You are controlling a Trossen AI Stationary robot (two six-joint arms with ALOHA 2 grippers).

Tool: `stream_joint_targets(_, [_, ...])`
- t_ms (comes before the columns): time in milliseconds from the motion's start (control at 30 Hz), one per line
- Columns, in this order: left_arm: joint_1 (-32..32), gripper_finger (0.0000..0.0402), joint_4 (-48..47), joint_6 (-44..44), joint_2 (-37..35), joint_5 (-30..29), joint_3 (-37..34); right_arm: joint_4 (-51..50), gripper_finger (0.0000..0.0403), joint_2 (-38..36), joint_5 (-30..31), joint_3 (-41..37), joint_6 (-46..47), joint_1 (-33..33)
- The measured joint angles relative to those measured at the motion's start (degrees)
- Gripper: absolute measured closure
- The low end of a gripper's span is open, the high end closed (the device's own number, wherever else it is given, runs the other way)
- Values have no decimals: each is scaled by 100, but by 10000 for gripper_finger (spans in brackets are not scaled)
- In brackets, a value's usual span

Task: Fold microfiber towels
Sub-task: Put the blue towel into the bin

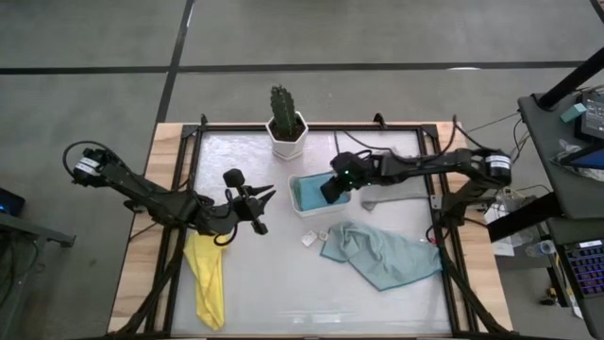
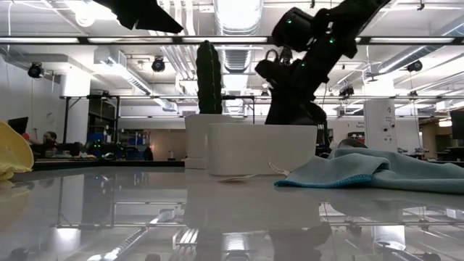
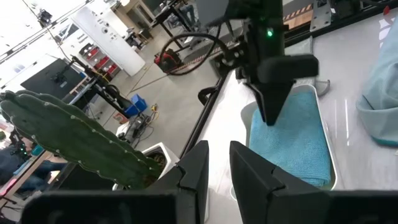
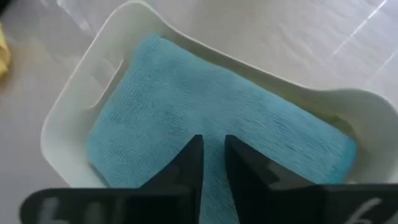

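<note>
A folded bright blue towel (image 1: pixel 310 194) lies in the white tray (image 1: pixel 304 212), and shows in the right wrist view (image 4: pixel 186 112). My right gripper (image 1: pixel 332 189) is shut and points down into the tray over the towel's middle. A pale teal towel (image 1: pixel 382 253) lies crumpled on the table at the near right. A yellow towel (image 1: pixel 208 279) lies bunched at the near left, one end just short of the table's near edge. My left gripper (image 1: pixel 260 208) is shut and empty, raised high left of the tray. The olive green towel is out of view; the grey one lies just right of the tray. My right gripper's shut fingertips (image 3: pixel 270 118) come from above, pointing down, at the middle of the folded blue towel (image 3: pixel 292 143) lying flat in the tray. I cannot tell whether they touch it or stand just over it.
A cactus in a white pot (image 1: pixel 286 123) stands at the table's far edge, just behind the tray. Two small white bits (image 1: pixel 313 238) lie on the table between the tray and the teal towel. The table's middle and near part are bare.
</note>
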Motion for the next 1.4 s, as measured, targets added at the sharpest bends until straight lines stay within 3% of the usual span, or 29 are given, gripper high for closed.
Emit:
stream_joint_targets(200, [0,350,2,2,0,0,0,-590,360,602,105,632,-467,77])
stream_joint_targets(400, [0,350,-4,2,-2,0,-2,-1302,360,1353,671,1417,-1046,271])
stream_joint_targets(633, [0,350,-11,11,0,0,-4,-1602,360,1821,782,1908,-1121,351])
stream_joint_targets(1100, [0,350,-16,10,-1,0,-7,-2677,360,1340,1247,2294,-1096,388])
stream_joint_targets(1400, [0,350,-16,9,0,0,-7,-2910,360,1266,1437,2011,-955,388])
